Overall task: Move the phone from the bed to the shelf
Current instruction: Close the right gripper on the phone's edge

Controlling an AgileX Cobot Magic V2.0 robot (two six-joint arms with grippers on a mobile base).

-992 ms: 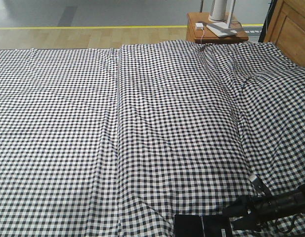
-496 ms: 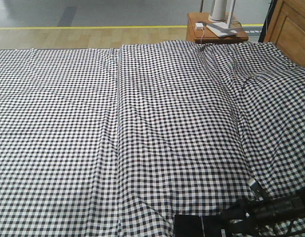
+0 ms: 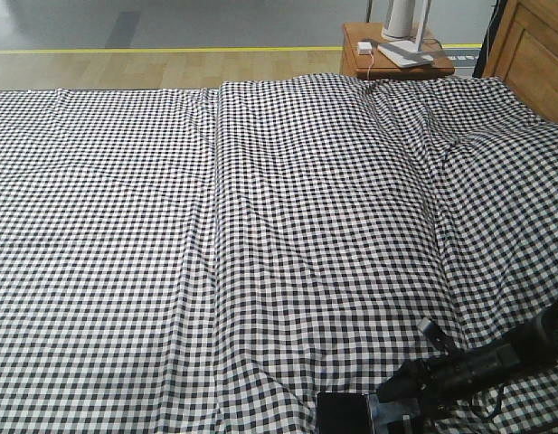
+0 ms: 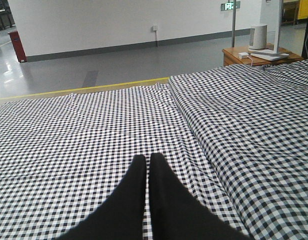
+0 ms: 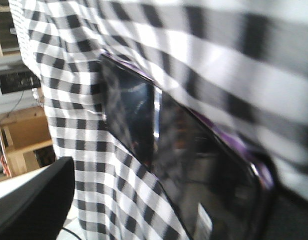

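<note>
The phone [image 3: 344, 413] is a glossy black slab lying on the bed [image 3: 260, 226] at the front edge of the gingham sheet. Up close, the phone [image 5: 193, 165] shows a seam across its middle. My right gripper [image 3: 392, 395] reaches in from the right, with its tip at the phone's right end. In the right wrist view this gripper [image 5: 163, 210] is open; one black finger [image 5: 29, 200] stands apart on the left, and the phone lies inside the gap. My left gripper [image 4: 146, 160] is shut and empty over the sheet. Pale boards of the shelf [image 5: 16, 135] show at the left edge.
A reddish-brown bedside table [image 3: 396, 56] with white devices on it stands beyond the bed's far right corner. The brown headboard [image 3: 532, 50] rises at the right. Folds run down the sheet's middle. Wooden floor with a yellow line lies beyond the bed.
The right arm has slid left, bringing its gripper tip up to the phone's right end. The phone has not moved.
</note>
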